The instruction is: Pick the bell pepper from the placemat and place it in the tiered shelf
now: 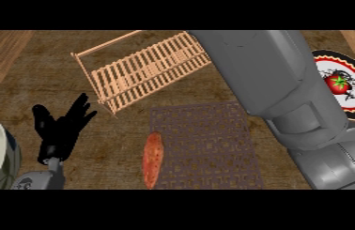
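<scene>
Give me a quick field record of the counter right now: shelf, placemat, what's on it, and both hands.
shelf: wooden tiered shelf, upper left, lying at an angle
placemat: dark woven placemat, centre
on placemat: orange-red elongated item at its left edge, partly over the edge
bell pepper: none visible
left hand: open, fingers up, resting at left
right hand: hidden; only the grey right forearm shows, reaching up past the shelf
right edge: round plate with a tomato picture

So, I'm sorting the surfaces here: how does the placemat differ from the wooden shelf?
The placemat is a dark patterned sheet lying flat; the wooden shelf is pale, slatted and has raised rails. The placemat carries an orange-red vegetable at its left edge; the wooden shelf holds nothing visible. Both sit on the counter.
</scene>
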Action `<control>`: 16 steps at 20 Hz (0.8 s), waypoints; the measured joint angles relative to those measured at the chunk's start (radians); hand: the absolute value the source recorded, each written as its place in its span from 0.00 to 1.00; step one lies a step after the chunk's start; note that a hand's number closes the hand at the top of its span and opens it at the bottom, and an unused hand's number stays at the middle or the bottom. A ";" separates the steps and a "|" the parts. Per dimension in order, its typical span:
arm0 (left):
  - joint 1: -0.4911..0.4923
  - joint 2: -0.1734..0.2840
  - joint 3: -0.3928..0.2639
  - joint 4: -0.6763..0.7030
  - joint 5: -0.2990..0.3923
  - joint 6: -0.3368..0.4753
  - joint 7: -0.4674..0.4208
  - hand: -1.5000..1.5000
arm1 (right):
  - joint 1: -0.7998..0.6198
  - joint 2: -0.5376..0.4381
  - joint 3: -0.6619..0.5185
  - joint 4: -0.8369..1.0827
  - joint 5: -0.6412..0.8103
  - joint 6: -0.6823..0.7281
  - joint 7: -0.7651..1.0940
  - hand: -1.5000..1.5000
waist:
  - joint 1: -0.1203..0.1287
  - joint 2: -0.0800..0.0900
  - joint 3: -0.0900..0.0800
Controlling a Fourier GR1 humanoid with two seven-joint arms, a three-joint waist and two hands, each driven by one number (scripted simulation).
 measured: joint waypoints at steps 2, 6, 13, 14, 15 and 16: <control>-0.001 -0.001 -0.001 -0.007 -0.001 -0.001 0.009 0.50 | -0.005 0.001 -0.010 0.040 0.003 -0.014 -0.044 1.00 | 0.001 0.000 0.000; 0.010 -0.010 -0.005 -0.026 -0.006 0.002 0.007 0.50 | -0.030 0.006 -0.026 0.099 0.006 -0.020 -0.094 1.00 | 0.000 -0.001 -0.002; 0.016 -0.011 0.007 -0.021 -0.002 -0.010 -0.006 0.50 | -0.058 0.007 -0.031 0.167 0.028 -0.023 -0.130 1.00 | -0.002 -0.001 -0.002; 0.013 -0.009 0.011 -0.017 0.002 -0.014 -0.005 0.50 | -0.055 0.008 -0.052 0.174 0.017 -0.048 -0.128 0.00 | -0.002 0.000 -0.002; 0.014 -0.011 0.010 -0.022 0.002 -0.013 0.000 0.50 | -0.053 0.009 -0.071 0.180 0.006 -0.069 -0.122 0.00 | -0.002 0.000 -0.002; 0.014 -0.006 0.014 -0.020 0.006 -0.018 0.003 0.50 | -0.056 0.006 -0.093 0.178 -0.010 -0.079 -0.114 0.00 | -0.004 -0.001 -0.002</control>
